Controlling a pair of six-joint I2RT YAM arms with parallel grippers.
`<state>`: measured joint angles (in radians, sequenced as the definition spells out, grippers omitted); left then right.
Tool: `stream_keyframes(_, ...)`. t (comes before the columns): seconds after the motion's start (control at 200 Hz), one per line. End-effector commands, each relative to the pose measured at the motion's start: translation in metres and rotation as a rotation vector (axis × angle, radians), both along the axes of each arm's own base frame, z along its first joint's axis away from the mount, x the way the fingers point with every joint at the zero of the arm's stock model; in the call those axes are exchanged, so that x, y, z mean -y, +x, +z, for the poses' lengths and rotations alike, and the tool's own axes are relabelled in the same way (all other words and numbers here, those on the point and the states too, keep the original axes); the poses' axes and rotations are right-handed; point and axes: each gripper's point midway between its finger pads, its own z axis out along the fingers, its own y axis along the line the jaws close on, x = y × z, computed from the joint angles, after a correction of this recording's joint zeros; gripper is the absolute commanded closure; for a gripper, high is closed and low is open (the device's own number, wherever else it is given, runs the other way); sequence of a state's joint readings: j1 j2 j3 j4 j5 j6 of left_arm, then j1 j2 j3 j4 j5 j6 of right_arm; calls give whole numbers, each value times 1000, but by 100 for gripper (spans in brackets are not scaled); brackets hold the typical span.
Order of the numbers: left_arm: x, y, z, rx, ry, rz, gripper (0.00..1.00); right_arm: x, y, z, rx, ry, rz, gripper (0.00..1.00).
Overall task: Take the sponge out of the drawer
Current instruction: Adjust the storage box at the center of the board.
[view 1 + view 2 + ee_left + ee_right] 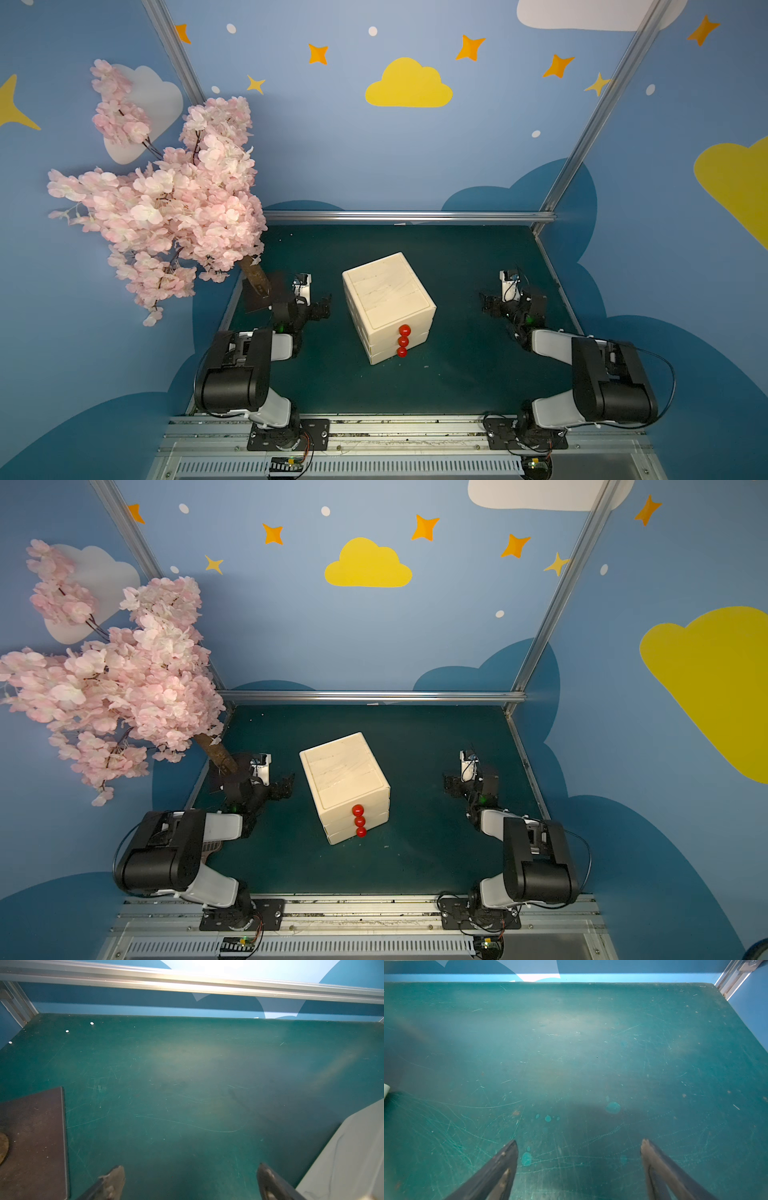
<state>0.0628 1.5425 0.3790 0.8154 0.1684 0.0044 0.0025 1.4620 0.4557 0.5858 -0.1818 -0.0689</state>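
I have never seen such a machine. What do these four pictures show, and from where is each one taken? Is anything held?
This is a robot with two arms, the left arm and the right arm, fixed at the near edge of a green table. Two pictures look down from above on the whole scene and are almost alike. The other two come from small cameras on the wrists, looking past the fingers at the table.

Between the arms stands a cream chest of three drawers with red knobs. All drawers look closed, so no sponge shows. A pink blossom tree stands beside the left arm.

The left gripper and the right gripper are both open and hold nothing.
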Motion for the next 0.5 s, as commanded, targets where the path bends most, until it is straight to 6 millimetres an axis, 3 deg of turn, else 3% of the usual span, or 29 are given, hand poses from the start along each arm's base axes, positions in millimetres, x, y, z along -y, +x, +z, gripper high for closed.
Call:
stream_keyframes(0.0, 2, 5, 9, 25, 11, -15, 0, 0, 5, 4, 7, -5, 8, 9)
stream_keyframes(0.496, 1, 6, 10, 25, 10, -8, 1, 0, 4, 5, 10, -5, 9, 9)
